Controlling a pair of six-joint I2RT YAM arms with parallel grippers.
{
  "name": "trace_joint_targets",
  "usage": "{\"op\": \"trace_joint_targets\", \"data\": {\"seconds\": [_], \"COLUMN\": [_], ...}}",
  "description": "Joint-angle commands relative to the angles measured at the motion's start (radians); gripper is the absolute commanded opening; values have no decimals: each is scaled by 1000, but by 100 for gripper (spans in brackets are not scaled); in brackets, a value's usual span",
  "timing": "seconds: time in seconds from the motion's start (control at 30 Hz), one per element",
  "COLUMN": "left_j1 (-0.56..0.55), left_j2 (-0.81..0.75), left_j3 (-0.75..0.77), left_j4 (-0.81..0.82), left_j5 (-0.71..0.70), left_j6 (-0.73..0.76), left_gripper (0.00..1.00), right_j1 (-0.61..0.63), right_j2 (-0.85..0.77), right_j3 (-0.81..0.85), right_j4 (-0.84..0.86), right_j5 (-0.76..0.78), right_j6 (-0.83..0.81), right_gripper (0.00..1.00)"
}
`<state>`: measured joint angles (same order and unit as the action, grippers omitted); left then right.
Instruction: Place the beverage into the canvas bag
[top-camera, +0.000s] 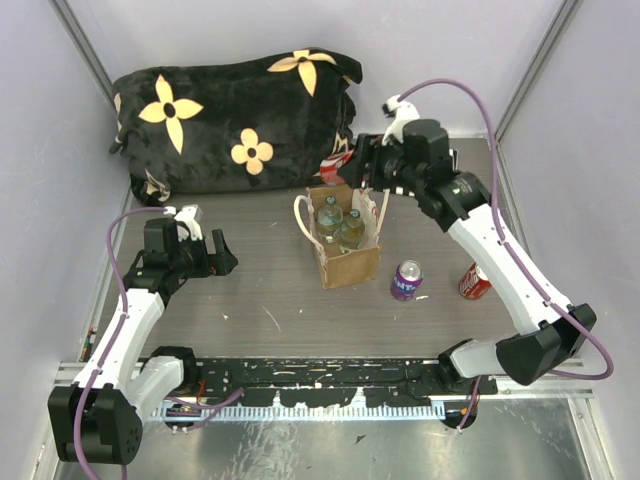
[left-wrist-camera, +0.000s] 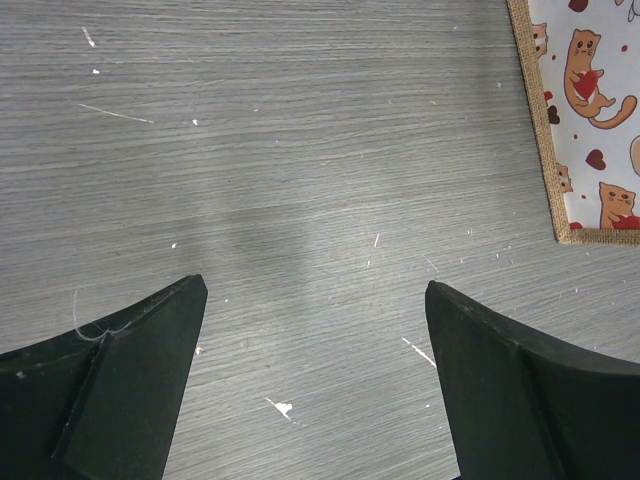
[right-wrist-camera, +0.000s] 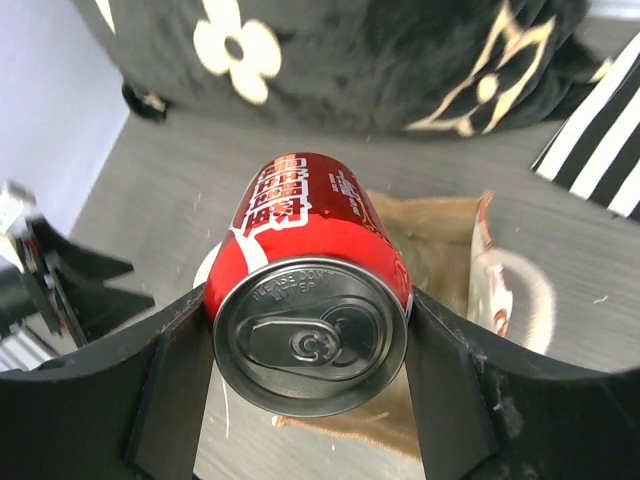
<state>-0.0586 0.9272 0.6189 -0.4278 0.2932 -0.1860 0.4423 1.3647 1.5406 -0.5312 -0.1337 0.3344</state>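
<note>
Your right gripper (right-wrist-camera: 310, 325) is clenched on the red can (right-wrist-camera: 310, 270), which has white lettering and a silver pull-tab top, and both fingers pinch its sides. You hold it in the air over the far end of the canvas bag (top-camera: 350, 264), a boxy tan tote with cream handles standing on the surface (top-camera: 260, 300). Two bottles (top-camera: 340, 224) stand inside the bag. Your left gripper (left-wrist-camera: 315, 290) hangs released over bare surface, apart from the bag, on its left
</note>
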Motion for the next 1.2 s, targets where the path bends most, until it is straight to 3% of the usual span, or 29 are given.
{"op": "trace_joint_targets", "data": {"seconds": [0.0, 0.57, 1.17], "left_j1": [5, 4, 4], "left_j2": [-4, -2, -9], "left_j3": [-10, -8, -9], "left_j4": [3, 3, 3], "left_j5": [-4, -6, -6], "left_j6": [3, 3, 4], "left_gripper": [98, 98, 98], "right_j1": [74, 283, 309], "right_j2": [-85, -31, 57], "right_j3": [-48, -148, -166], "right_j4": [66, -10, -6], "right_j5": [105, 276, 323], "right_j6": [-43, -86, -103], "right_gripper": [1, 1, 1]}}
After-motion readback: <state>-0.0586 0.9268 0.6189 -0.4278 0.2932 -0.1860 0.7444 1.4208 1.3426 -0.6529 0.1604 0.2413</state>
